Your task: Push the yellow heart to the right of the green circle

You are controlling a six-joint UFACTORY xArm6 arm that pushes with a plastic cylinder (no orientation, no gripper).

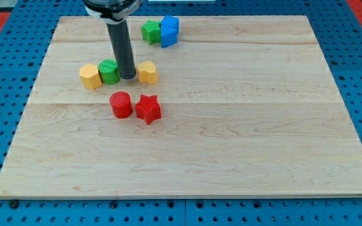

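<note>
The green circle [109, 71] sits on the wooden board at the upper left. My tip [128, 77] stands just to its right, between it and a yellow block [147, 73] whose shape I read as the heart. The tip is close to both; touching cannot be told. Another yellow block [90, 76] sits against the green circle's left side.
A red cylinder [121, 104] and a red star [148, 108] sit side by side below the tip. A green block [150, 31] and a blue block [169, 31] touch each other near the board's top edge. The wooden board [231, 125] lies on a blue pegboard.
</note>
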